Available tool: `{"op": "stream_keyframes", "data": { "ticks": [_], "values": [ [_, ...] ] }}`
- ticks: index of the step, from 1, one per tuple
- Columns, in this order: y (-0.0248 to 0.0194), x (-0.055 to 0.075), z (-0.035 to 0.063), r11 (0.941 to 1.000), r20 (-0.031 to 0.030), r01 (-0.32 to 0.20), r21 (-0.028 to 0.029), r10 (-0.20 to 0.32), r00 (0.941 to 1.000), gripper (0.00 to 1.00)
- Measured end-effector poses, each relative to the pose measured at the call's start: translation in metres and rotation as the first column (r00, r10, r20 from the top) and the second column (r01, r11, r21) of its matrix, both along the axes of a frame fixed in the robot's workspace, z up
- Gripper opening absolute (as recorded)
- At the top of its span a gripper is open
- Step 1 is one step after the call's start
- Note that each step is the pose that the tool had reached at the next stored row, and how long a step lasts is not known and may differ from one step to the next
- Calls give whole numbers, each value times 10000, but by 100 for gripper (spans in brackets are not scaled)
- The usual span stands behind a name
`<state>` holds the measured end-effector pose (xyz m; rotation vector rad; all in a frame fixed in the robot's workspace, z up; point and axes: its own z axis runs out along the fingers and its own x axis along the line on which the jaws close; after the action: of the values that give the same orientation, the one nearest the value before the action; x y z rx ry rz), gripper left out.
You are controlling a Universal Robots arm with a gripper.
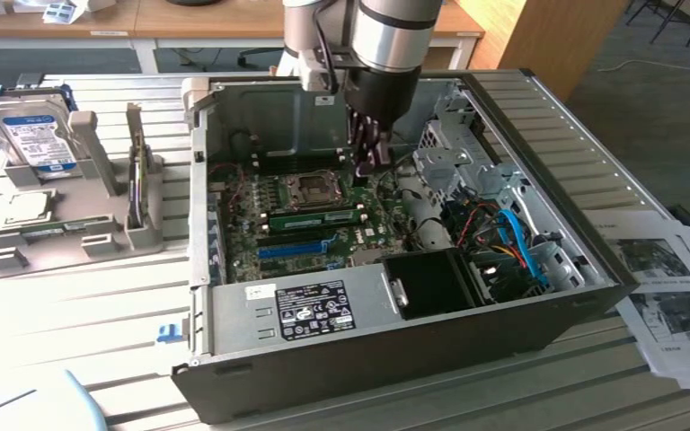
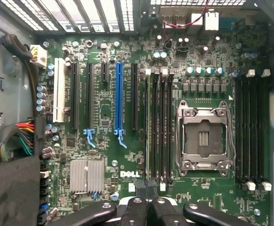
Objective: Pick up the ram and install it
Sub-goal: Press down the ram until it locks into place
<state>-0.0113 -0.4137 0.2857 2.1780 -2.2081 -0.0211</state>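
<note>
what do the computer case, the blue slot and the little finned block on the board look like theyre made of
Computer case: looks like bare sheet metal, dull grey, with folded edges and punched vents. Blue slot: likely moulded plastic, glossy and evenly coloured, with a thin latch at one end. Finned block: probably aluminium, pale silver with parallel ribs that catch the light.
</note>
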Motion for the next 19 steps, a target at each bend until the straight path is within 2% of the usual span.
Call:
{"op": "stream_keyframes", "data": {
  "ticks": [19],
  "values": [
    [0, 0, -280, 10000, 0, 0, -1, 0, 10000, 9]
  ]
}}
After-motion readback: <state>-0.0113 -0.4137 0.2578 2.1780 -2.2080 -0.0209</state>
